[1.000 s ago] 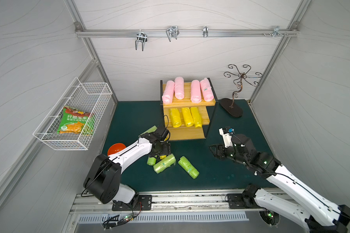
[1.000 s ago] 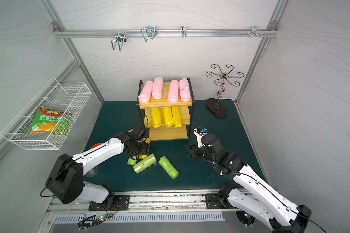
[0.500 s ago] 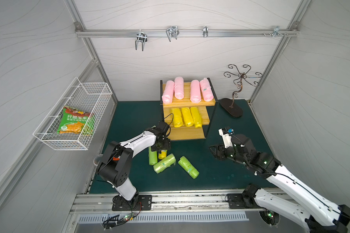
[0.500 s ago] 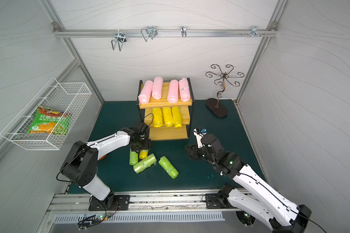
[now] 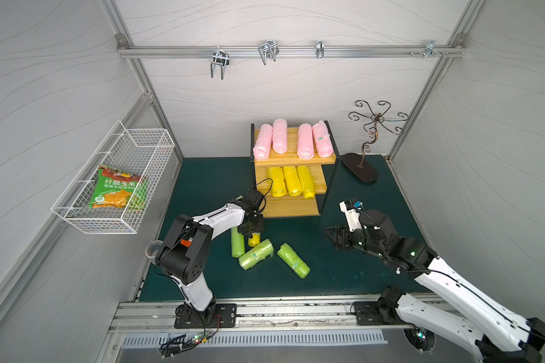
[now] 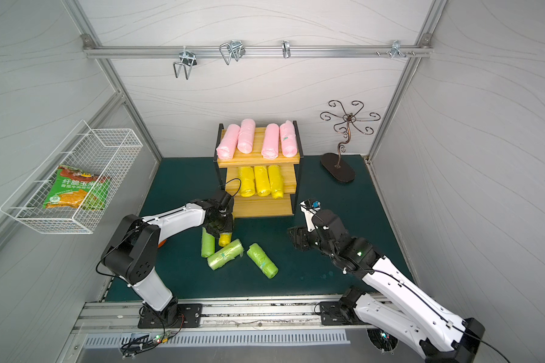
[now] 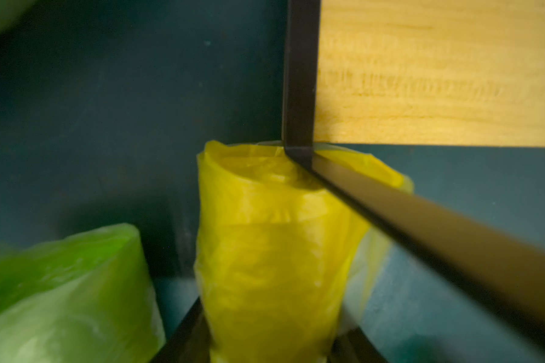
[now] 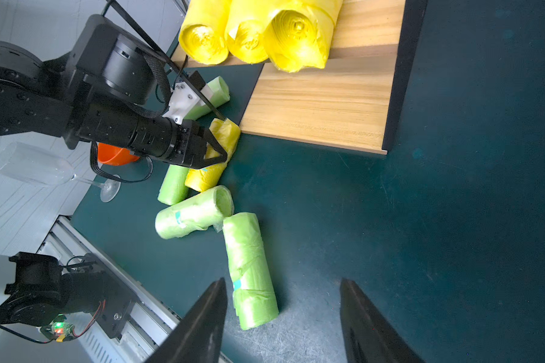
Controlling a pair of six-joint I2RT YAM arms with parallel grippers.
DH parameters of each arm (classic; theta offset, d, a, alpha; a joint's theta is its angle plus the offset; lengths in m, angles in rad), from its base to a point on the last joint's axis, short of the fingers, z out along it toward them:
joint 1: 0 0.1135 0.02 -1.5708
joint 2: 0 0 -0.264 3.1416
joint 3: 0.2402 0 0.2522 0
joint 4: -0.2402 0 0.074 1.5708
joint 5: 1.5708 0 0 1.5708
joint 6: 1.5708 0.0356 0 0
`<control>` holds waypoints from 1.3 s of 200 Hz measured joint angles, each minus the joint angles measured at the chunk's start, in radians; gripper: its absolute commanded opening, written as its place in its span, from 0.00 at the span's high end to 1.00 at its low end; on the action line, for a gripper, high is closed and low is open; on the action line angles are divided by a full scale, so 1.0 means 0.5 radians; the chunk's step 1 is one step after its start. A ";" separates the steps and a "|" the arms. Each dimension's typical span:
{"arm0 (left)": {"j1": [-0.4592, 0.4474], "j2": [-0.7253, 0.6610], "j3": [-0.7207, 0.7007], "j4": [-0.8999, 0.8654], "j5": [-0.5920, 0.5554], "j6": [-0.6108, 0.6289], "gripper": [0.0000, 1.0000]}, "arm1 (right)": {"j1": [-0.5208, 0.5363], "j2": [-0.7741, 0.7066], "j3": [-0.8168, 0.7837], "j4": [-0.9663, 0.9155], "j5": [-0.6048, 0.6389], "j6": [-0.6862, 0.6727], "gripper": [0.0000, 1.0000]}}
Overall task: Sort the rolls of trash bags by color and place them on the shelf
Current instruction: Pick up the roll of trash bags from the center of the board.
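**Closing on the last yellow roll**

You brought the left gripper (image 8: 224, 138) down over the yellow roll (image 8: 206, 176), which lay on the green mat (image 5: 343, 283) with one end at the front corner of the shelf (image 5: 290, 207). Over the last second its jaws came in from wide and were still closing on that roll from both sides, as the left wrist view showed. Your right gripper (image 8: 283, 279) had not moved. Its jaws stood spread and empty above the mat. Four pink rolls (image 5: 279, 136) filled the top tier and three yellow rolls (image 5: 291, 185) sat on the middle one, so this grasp looked set to complete the yellow row. The green rolls (image 5: 255, 254) were still loose on the mat, left for the bare bottom tier.
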 measured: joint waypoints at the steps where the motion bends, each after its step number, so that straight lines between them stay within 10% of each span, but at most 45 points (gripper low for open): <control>1: 0.000 -0.001 -0.002 0.004 0.001 -0.002 0.69 | 0.000 0.000 0.000 0.000 0.001 0.000 0.39; 66: 0.008 -0.211 -0.275 0.305 0.018 -0.127 1.00 | 0.054 0.000 0.000 -0.011 0.054 0.000 0.40; 167: 0.008 -1.276 -0.594 0.207 0.000 -0.384 1.00 | 0.211 0.133 0.050 0.008 0.134 -0.017 0.39; 260: 0.007 -1.833 -0.570 -0.118 0.076 -0.877 1.00 | 0.293 0.539 0.205 0.484 -0.799 0.072 0.07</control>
